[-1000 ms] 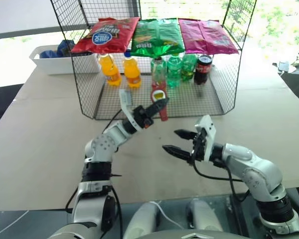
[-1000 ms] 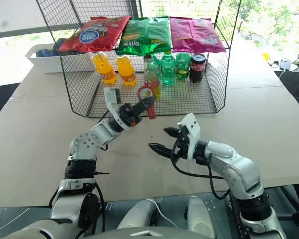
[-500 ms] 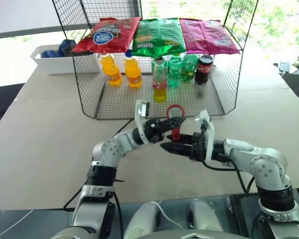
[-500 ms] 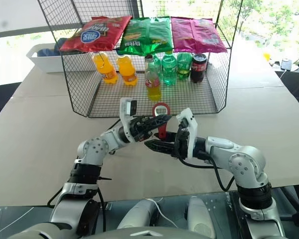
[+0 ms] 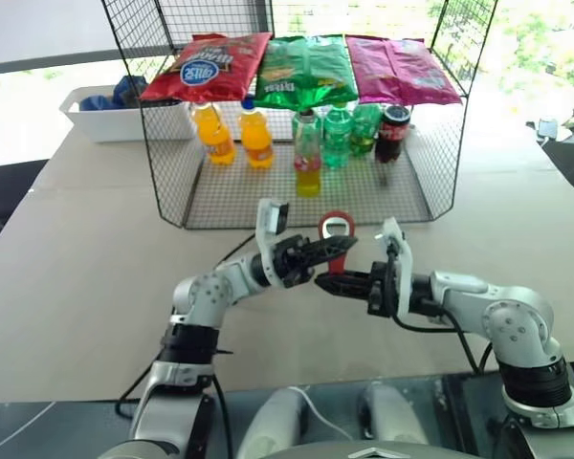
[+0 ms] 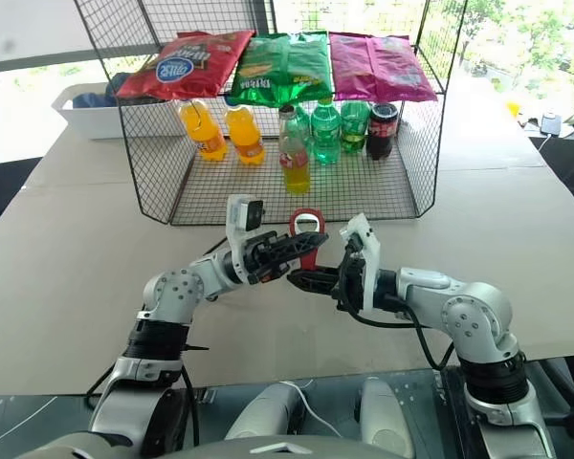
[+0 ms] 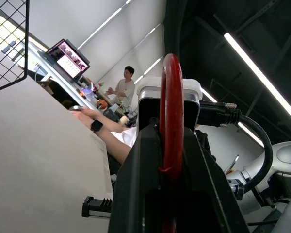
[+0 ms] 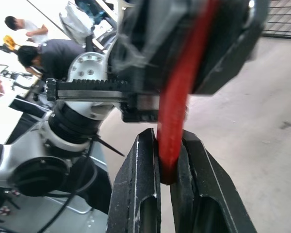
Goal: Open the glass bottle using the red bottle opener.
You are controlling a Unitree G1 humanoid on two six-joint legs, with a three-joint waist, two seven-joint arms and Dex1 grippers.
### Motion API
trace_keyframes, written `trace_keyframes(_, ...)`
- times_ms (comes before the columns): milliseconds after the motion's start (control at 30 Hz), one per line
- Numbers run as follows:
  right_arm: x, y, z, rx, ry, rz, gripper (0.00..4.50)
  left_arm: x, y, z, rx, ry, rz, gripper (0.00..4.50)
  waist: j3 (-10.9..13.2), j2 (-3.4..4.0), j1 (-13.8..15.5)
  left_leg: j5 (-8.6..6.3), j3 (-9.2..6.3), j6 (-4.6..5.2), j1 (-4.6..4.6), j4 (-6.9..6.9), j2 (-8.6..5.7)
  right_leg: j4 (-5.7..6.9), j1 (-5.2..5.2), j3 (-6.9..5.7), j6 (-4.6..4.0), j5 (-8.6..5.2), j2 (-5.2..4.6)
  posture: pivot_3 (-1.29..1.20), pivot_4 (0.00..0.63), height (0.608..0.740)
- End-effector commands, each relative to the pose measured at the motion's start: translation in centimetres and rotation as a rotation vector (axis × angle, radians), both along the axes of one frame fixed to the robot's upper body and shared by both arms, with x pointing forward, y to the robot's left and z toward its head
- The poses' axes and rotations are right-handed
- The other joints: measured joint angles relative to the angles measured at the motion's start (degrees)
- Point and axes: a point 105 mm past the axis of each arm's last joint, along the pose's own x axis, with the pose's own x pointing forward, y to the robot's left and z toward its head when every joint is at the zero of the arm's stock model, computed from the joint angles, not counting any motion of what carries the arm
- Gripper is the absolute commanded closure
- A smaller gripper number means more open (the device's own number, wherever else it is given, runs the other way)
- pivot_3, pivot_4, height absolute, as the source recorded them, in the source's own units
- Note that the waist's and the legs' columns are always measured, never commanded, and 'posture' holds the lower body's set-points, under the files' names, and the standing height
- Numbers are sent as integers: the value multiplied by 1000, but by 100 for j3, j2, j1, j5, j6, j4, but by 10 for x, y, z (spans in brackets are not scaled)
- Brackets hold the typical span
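Observation:
The glass bottle (image 5: 307, 158) with yellow liquid stands upright inside the wire rack, beyond both grippers. The red bottle opener (image 5: 337, 229) is held upright above the table between the two arms, ring head on top. My left gripper (image 5: 336, 248) comes in from the left, shut on the opener's middle; in the left wrist view the red bottle opener (image 7: 172, 121) sits edge-on between its black fingers. My right gripper (image 5: 329, 283) reaches from the right, shut on the handle's lower end. In the right wrist view its fingers (image 8: 140, 194) pinch the opener (image 8: 183, 87).
The wire rack (image 5: 172, 182) stands at the table's far middle, with chip bags (image 5: 301, 69) on top and orange soda bottles (image 5: 233, 134), green bottles (image 5: 349, 129) and a dark cola bottle (image 5: 390, 132) inside. A white bin (image 5: 105, 120) sits back left. People show in the wrist views.
My left gripper brought the opener down from near the rack toward the right gripper. The right gripper, open a second ago, has closed on the opener's lower end.

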Motion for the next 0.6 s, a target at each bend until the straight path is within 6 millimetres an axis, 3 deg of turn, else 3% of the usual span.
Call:
trace_keyframes(33, -1, -2, 16, 45, -67, 1, 4500, 7, 3, 2, 13, -22, 64, 2723, 0, 0, -3, 0, 0, 0, 0, 0, 0, 0, 0, 1, 0, 0, -1, 0, 150, 740)
trace_keyframes(233, 6, -7, 7, 17, -76, -62, 4500, 31, 10, 9, -17, -23, 218, 126, 0, 0, 3, 0, 0, 0, -1, -1, 0, 0, 0, 0, 0, 0, -2, 0, 150, 740)
trace_keyframes(367, 20, -22, -4, 3, -76, -208, 4500, 51, 21, 13, 3, -56, 353, 126, 0, -1, 13, 0, -1, 0, -2, -1, 0, -1, 0, -1, 0, 0, -3, 0, 150, 740)
trace_keyframes(500, 56, -53, -13, -81, -182, -506, 4500, 80, 37, 21, 25, -150, 588, 126, 0, -1, 13, 0, 3, -1, -1, 1, -1, 0, 0, 1, 1, 1, 0, 0, 150, 740)
trace_keyframes(600, 73, -69, -7, -120, -296, -662, 4500, 91, 40, 27, 77, -278, 715, 126, 0, -1, 10, 0, 6, -1, -1, 0, -2, 2, -1, 2, 1, 1, 0, 0, 150, 740)
